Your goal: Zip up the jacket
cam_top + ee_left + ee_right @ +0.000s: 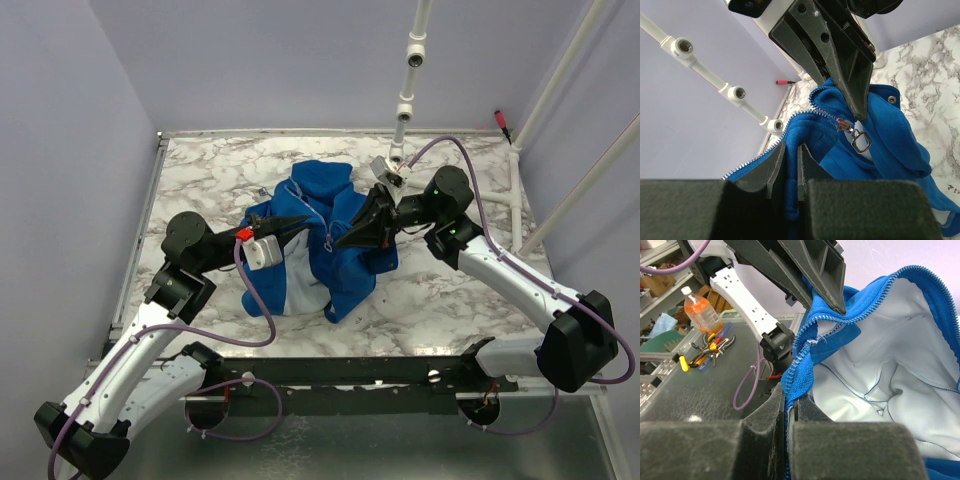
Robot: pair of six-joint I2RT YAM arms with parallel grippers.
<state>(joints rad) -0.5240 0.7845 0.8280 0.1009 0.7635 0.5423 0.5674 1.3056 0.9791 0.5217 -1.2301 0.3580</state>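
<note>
Both the left claw (791,150) and right claw (790,401) are pinched shut on the toothed edge of the soft royal-blue fabric jacket (350,272), best held taut between them.

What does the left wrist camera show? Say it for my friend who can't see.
The left fingers pinch the toothed zipper edge of the blue jacket. From above, the black right fingers grip the fabric beside the silver zipper pull, with the marble table behind.
</note>
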